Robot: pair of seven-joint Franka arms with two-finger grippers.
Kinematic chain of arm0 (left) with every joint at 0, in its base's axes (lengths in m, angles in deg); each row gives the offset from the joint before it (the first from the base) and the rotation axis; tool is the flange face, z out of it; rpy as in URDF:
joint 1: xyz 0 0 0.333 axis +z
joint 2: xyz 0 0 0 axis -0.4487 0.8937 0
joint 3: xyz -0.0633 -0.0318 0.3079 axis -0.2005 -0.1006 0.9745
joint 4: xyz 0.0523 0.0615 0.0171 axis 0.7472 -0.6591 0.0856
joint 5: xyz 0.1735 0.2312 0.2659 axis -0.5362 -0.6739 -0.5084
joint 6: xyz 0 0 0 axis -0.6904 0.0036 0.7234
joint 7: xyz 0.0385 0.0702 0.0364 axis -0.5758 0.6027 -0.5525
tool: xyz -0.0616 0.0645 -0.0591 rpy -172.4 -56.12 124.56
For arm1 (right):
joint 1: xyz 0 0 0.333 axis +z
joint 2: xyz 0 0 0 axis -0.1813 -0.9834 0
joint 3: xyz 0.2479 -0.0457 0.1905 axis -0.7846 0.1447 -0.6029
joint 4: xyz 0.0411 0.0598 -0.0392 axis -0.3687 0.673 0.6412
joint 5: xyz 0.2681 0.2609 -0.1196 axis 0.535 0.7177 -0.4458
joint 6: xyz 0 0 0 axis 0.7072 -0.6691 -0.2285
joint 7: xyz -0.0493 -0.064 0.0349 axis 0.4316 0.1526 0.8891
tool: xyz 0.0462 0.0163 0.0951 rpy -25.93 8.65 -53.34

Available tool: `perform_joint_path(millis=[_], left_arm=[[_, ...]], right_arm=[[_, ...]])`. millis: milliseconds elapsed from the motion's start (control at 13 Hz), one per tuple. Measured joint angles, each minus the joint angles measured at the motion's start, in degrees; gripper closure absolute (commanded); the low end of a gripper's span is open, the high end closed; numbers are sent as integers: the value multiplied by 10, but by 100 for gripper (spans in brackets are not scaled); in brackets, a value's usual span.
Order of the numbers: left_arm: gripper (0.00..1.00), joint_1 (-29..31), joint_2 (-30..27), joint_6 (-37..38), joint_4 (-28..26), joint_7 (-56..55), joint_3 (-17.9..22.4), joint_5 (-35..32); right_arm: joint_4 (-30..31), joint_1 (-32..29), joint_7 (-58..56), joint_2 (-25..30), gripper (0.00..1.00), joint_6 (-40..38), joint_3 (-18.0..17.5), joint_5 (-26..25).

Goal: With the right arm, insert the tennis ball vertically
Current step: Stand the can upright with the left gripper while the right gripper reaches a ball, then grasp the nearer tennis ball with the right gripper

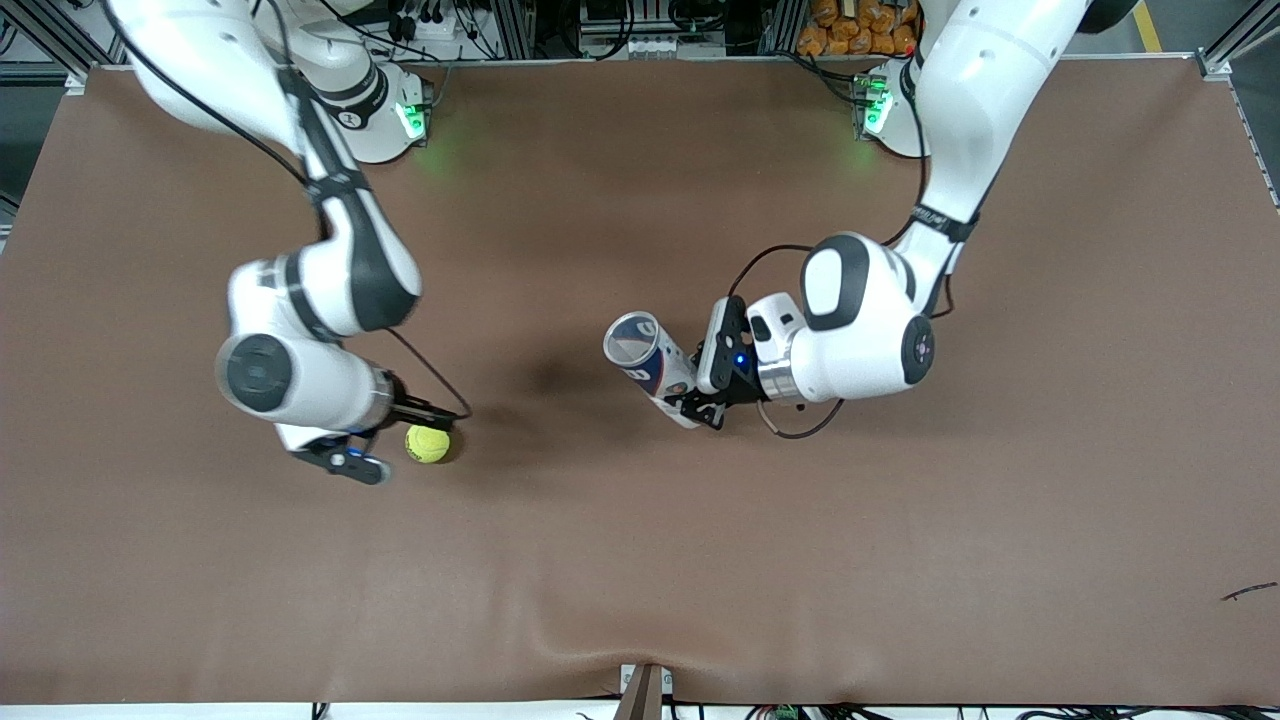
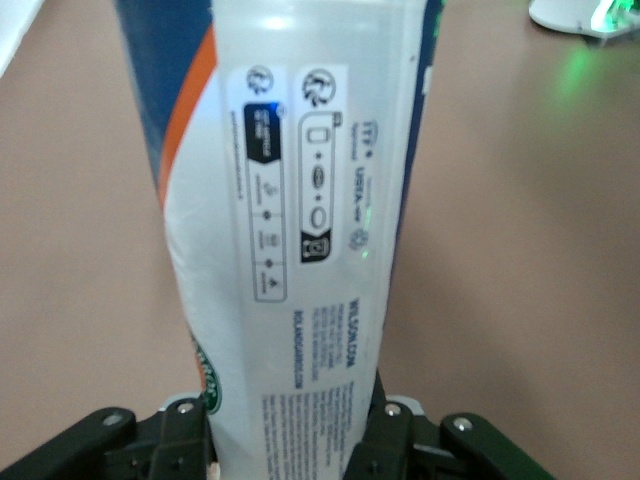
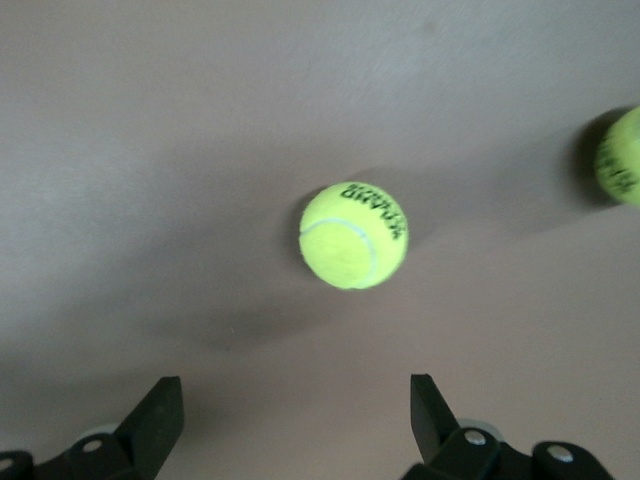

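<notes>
Right pincer (image 1: 425,412) well above the brown table (image 1: 640,560), toward the right arm's end, fingers (image 3: 155,415) spread apart with nothing between them. Tennis ball (image 1: 428,443) rests on the table under that pincer, well below the fingers and not touched. Right wrist view shows a second yellow ball (image 3: 622,155) at the picture's edge, well apart from the first; not seen in the front view.

Left pincer (image 1: 697,400) near the table's middle, clamped on the lower end of a white, blue and orange ball can (image 1: 650,368). Can is tilted, open mouth facing up and toward the right arm's end.
</notes>
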Motion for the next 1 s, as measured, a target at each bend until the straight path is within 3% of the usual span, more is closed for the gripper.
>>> perform_joint_path(millis=[231, 462, 692, 1000], left_arm=[[47, -12, 50, -2, -1, 151, -1, 190], [46, -36, 87, -3, -1, 245, -3, 323], [46, -65, 105, -5, -3, 266, -4, 405], [45, -70, 120, -7, -12, 270, -4, 436]], right_arm=[[0, 0, 6, -33, 0, 16, 8, -11], [5, -9, 6, -46, 0, 46, 19, -17], [28, -11, 7, -53, 0, 94, 20, -18], [45, -10, 17, -74, 0, 142, 19, -18]])
